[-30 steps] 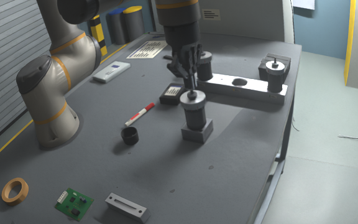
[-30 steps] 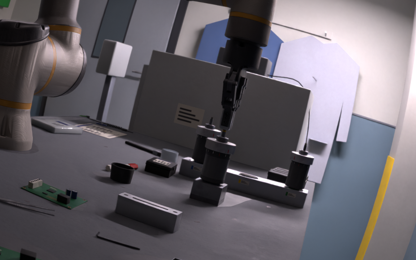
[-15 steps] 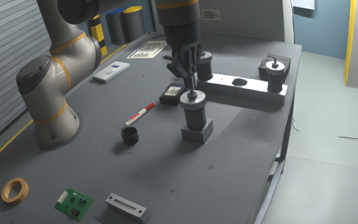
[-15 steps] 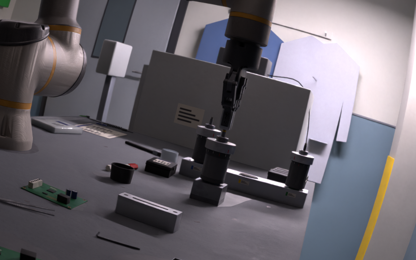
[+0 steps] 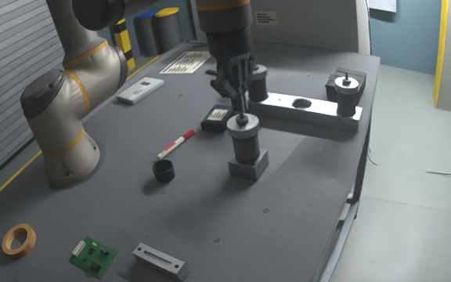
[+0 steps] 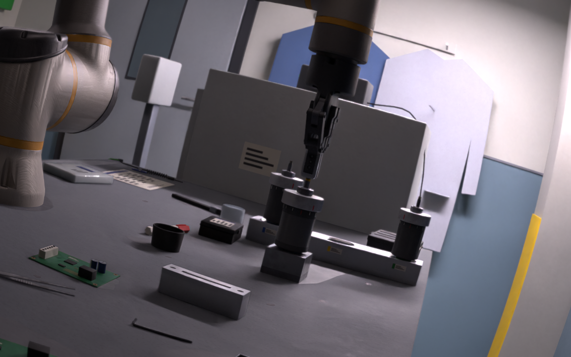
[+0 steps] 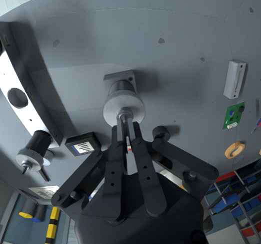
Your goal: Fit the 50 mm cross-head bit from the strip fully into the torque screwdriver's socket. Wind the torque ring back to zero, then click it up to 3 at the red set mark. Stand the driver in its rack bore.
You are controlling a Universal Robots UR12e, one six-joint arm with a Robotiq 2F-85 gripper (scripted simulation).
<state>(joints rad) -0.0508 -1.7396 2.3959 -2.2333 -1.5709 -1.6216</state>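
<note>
The bit [image 7: 124, 121] stands upright between the fingers of my closed gripper [image 5: 240, 111] [image 6: 307, 175] [image 7: 124, 122], its lower end at the socket on top of the torque screwdriver [image 5: 244, 138] [image 6: 297, 217] [image 7: 123, 102]. The driver is dark with a pale knurled ring and stands upright in a grey square block [image 5: 248, 164] [image 6: 286, 263] mid-table. Most of the bit is hidden by my fingers. The silver rack [image 5: 307, 111] [image 6: 358, 259] lies behind, with an empty middle bore [image 5: 301, 103] [image 7: 17, 98].
Two other drivers [image 5: 346, 96] [image 5: 257, 83] stand in the rack's end bores. A black labelled box [image 5: 216, 118], a red-capped marker [image 5: 176, 143] and a black cup [image 5: 163, 170] lie left of the block. A slotted grey bar [image 5: 160, 261] and a circuit board [image 5: 93, 256] sit near the table's front.
</note>
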